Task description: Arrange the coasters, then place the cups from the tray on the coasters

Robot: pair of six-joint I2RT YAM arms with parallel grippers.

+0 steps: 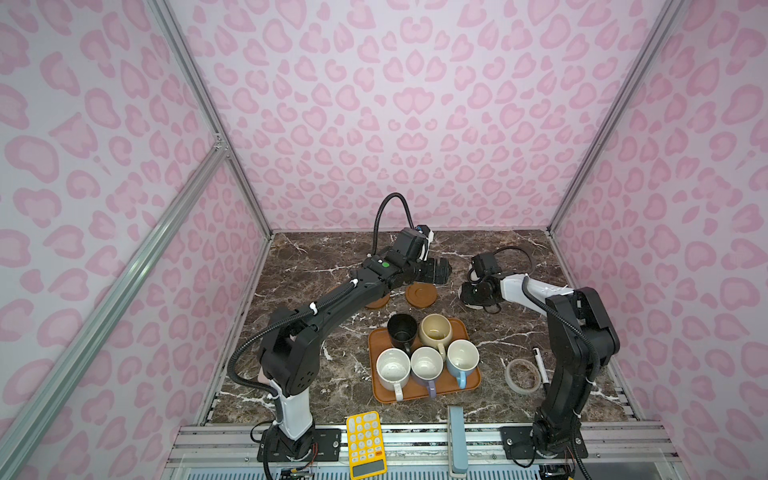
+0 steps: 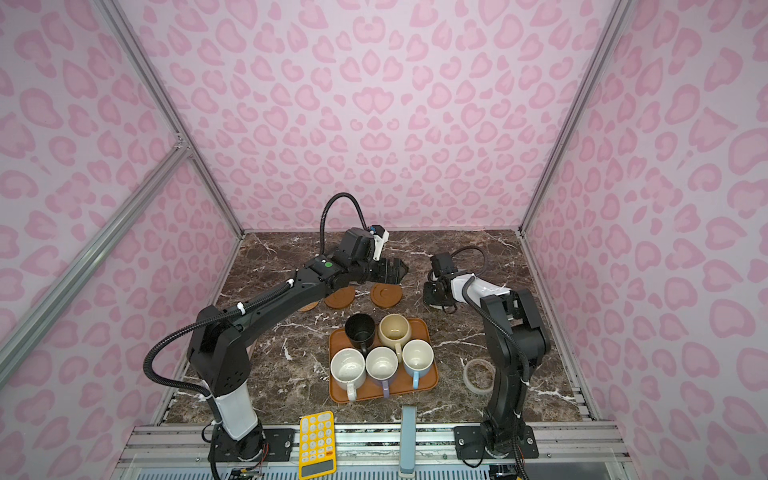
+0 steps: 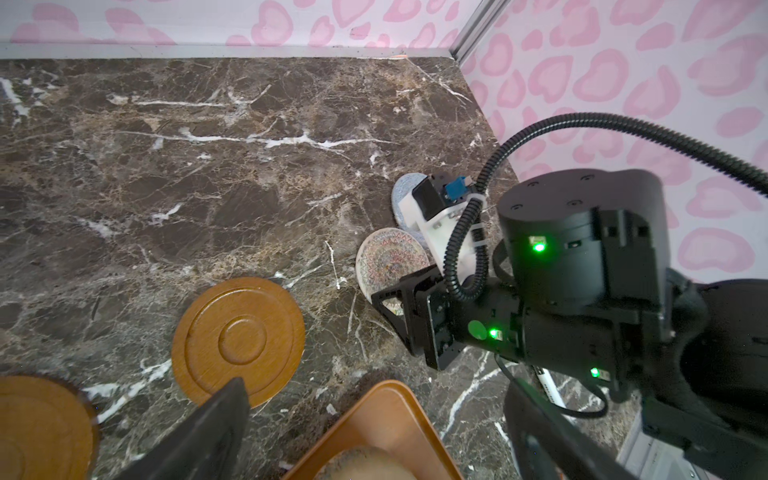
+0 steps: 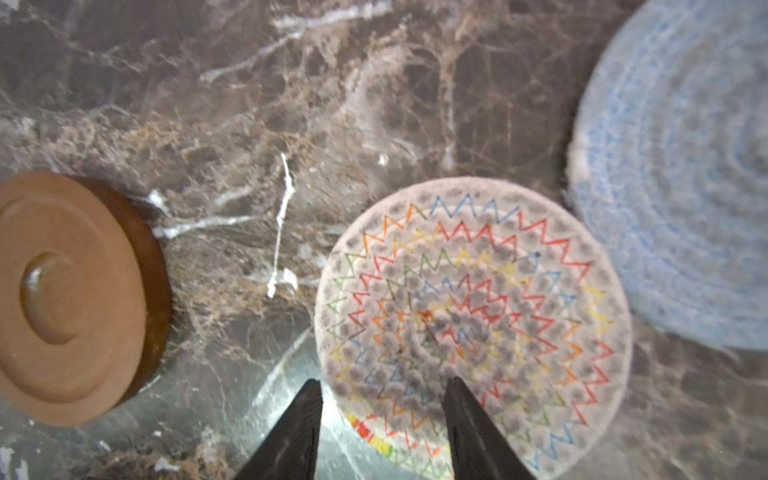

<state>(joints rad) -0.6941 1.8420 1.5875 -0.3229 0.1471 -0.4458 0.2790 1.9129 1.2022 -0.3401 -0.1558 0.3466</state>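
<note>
1. On the dark marbled table (image 1: pixel 311 270), centre front, sat the tray (image 2: pixel 422 328): orange-brown, rounded corners, low rim. All five cups stood upright on it.
2. Back row: black cup (image 1: pixel 402 328) and cream-yellow cup (image 1: pixel 435 330). Front row: speckled white cup (image 1: pixel 392 369), lavender cup (image 1: pixel 427 365) and light blue cup (image 1: pixel 462 359), the last two white inside. The front three handles pointed toward the near edge.
3. Beyond the tray, flat on the table, lay the grooved brown coaster (image 1: pixel 421 295), smooth, with concentric rings round a sunken centre. The second brown coaster (image 1: pixel 379 300) lay just beside it, partly under the left arm. A sliver of the tan rattan coaster (image 2: pixel 308 306) showed beneath the same arm.
4. Further right, seen clearly only in the wrist views, lay the cream woven coaster (image 4: pixel 469 316), stitched in rings of multicoloured zigzag. The grey-blue woven coaster (image 4: pixel 681 187) lay just beside it, coiled weave, pale fuzzy rim.
5. The left gripper (image 1: pixel 439 271) hung above the table behind the brown coasters, jaws spread wide, holding nothing.
6. The right gripper (image 4: pixel 382 381) pointed down at the cream woven coaster, jaws partway apart astride its rim, one finger over the weave and one over bare table. It was not yet pinching the coaster.
</note>
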